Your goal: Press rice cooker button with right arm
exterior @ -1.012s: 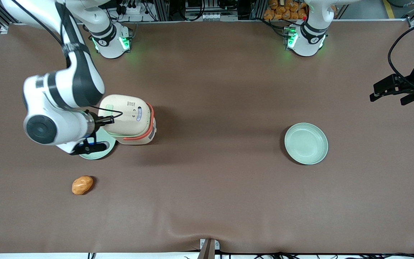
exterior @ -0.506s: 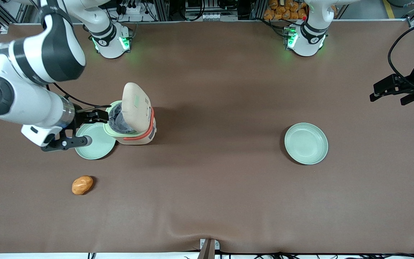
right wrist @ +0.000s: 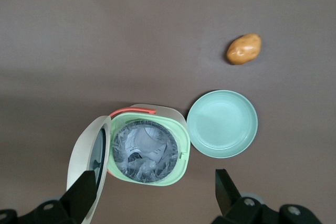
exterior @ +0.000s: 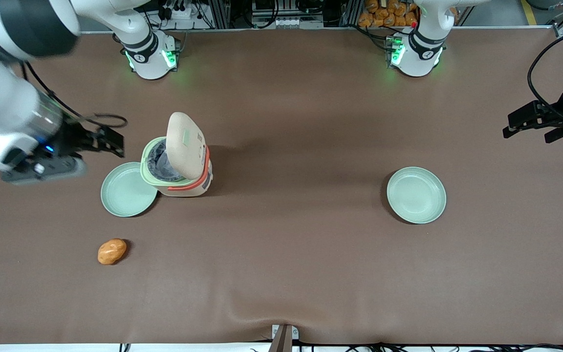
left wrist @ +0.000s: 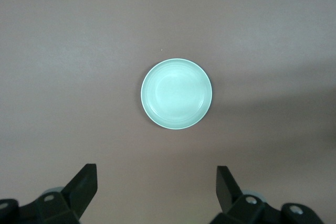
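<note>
The rice cooker stands on the brown table with its cream lid swung up. Its pale green rim and the pot, with crumpled clear plastic and paper in it, are bared. It also shows in the right wrist view, lid standing open. My right arm is high above the table at its own end. Its gripper is open and empty, beside the cooker and clear of it. In the right wrist view the gripper hangs above the table next to the cooker's rim.
A pale green plate lies against the cooker. An orange-brown rounded lump lies nearer the front camera. A second green plate lies toward the parked arm's end.
One second ago my gripper was at the closed cooker's front. The lid has since sprung open, and my arm has risen and drawn away toward its own end of the table.
</note>
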